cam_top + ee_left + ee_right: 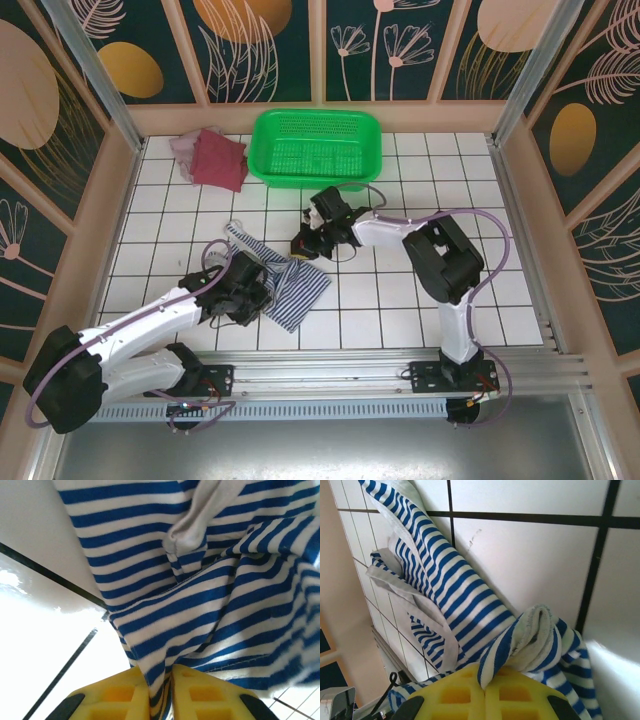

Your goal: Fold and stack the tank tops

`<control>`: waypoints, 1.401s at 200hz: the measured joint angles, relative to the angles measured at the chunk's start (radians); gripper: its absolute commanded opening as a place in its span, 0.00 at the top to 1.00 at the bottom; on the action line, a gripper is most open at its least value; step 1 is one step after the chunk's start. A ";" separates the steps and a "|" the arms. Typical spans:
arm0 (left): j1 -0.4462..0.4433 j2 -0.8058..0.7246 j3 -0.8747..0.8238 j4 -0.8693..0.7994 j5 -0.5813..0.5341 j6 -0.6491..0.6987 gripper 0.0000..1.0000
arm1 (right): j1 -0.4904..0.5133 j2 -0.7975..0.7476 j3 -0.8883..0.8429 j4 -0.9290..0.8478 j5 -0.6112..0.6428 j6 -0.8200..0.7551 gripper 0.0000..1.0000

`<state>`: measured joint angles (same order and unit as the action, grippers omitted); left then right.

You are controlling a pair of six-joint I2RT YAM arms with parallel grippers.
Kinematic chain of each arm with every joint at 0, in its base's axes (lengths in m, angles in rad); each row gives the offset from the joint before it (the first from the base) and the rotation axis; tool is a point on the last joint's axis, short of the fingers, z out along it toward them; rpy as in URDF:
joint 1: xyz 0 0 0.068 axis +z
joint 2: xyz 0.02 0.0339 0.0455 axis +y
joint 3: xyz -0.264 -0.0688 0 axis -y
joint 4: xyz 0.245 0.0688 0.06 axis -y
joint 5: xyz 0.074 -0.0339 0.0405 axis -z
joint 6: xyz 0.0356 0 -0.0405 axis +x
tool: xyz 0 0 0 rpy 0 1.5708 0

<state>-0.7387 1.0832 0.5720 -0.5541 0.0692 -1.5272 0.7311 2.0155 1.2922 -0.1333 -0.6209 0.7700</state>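
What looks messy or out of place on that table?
The striped tank top lies crumpled and twisted, pinched by the left gripper and right gripper rather than spread flat. The maroon top and pink top sit in a loose heap at the far left.

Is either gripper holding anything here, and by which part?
Both hold the striped tank top: the left gripper pinches a fold at its near-left edge, the right gripper a bunched edge on its far-right side.

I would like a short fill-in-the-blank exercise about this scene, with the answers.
1. The striped tank top has blue and ___ stripes.
2. The left gripper and right gripper each pinch it between ___ fingers.
3. The maroon tank top lies left of the ___ basket.
Answers: white; yellow; green.
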 measured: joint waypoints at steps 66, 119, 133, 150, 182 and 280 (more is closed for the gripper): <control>0.002 -0.019 0.031 -0.083 -0.034 0.023 0.80 | 0.020 0.014 0.027 0.026 -0.024 0.012 0.99; 0.004 -0.058 0.113 -0.212 -0.068 0.034 0.71 | 0.051 0.012 0.027 0.050 -0.043 0.048 0.93; 0.004 -0.047 0.154 -0.240 -0.072 0.046 0.66 | 0.056 0.012 0.027 0.065 -0.047 0.060 0.88; 0.004 -0.024 0.206 -0.275 -0.071 0.068 0.64 | 0.059 0.013 0.027 0.098 -0.052 0.084 0.87; 0.004 0.024 0.254 -0.290 -0.055 0.100 0.62 | 0.063 0.030 0.029 0.196 -0.058 0.138 0.78; -0.004 0.081 0.145 -0.204 0.000 0.140 0.65 | 0.047 0.105 -0.021 0.528 -0.121 0.286 0.66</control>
<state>-0.7425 1.1641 0.7174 -0.7582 0.0689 -1.3872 0.7780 2.1204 1.2716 0.3950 -0.7418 1.0565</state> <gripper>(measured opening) 0.359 0.323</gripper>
